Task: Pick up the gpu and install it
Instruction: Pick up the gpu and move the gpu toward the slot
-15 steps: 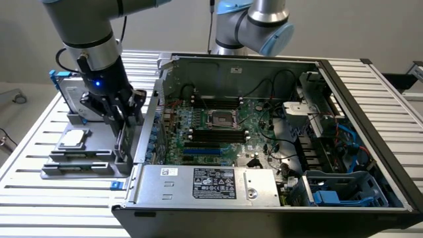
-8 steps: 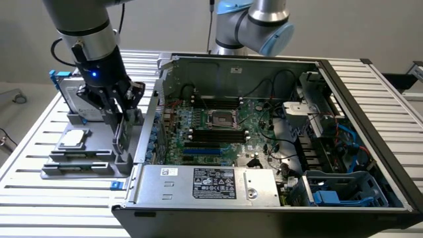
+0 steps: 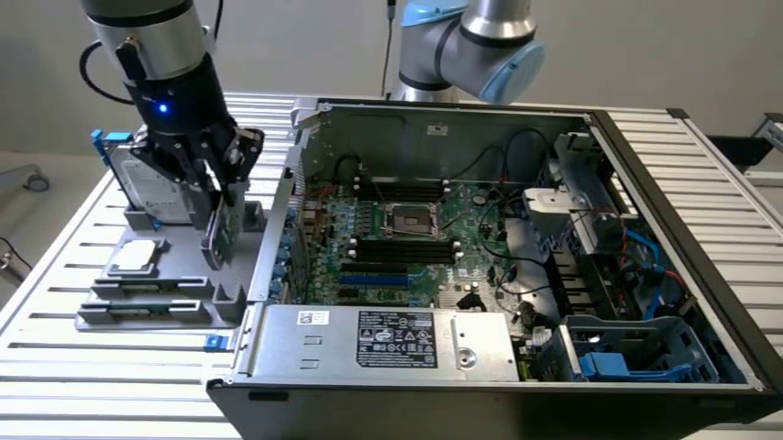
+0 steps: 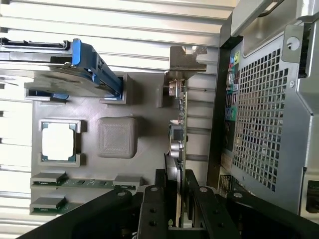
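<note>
Exterior view: one black gripper [image 3: 211, 197] is pressed onto one thin, black-faced, green-edged gpu [image 3: 222, 234], which is held upright at one grey moulded tray [image 3: 233, 295] beside one open metal computer case [image 3: 685, 229].

Wrist view: the gpu [image 4: 177, 142] is pinched edge-on between two fingers [image 4: 160, 199]. Also listed on the tray: one blue-framed silver hard drive [image 4: 75, 74], one square silver processor chip [image 4: 59, 142] and two green memory sticks [image 4: 84, 182].

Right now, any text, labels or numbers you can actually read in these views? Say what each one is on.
No text can be read.
Black label on the silver power supply: printed lines and marks, too small to read.
White sticker beside it: too small to read.
Hard drive label: blurred.
Processor chip: washed out, nothing legible.
gpu held in the pincer: no legible print.
</note>
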You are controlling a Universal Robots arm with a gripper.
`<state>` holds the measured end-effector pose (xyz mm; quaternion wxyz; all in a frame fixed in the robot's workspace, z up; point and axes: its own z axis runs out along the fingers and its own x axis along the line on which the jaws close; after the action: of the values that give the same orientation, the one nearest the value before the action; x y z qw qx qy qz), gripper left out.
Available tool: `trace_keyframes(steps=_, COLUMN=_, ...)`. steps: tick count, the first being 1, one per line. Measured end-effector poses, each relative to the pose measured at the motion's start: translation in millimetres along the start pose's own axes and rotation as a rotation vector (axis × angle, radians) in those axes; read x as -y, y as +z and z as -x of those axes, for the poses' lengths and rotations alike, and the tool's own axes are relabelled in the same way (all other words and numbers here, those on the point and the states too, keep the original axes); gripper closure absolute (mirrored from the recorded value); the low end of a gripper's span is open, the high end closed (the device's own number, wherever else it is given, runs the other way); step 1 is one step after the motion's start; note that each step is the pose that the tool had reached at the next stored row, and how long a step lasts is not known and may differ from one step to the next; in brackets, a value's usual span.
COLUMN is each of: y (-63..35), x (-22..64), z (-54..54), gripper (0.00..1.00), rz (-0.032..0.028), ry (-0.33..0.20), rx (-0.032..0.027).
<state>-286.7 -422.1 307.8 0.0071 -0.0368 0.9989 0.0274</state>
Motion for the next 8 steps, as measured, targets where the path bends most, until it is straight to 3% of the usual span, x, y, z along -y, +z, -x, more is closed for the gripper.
trace_keyframes(steps=8, y=-36.3, x=-2.4, z=0.6, gripper=0.74, rz=0.0000, ry=0.000, rx=0.0000)
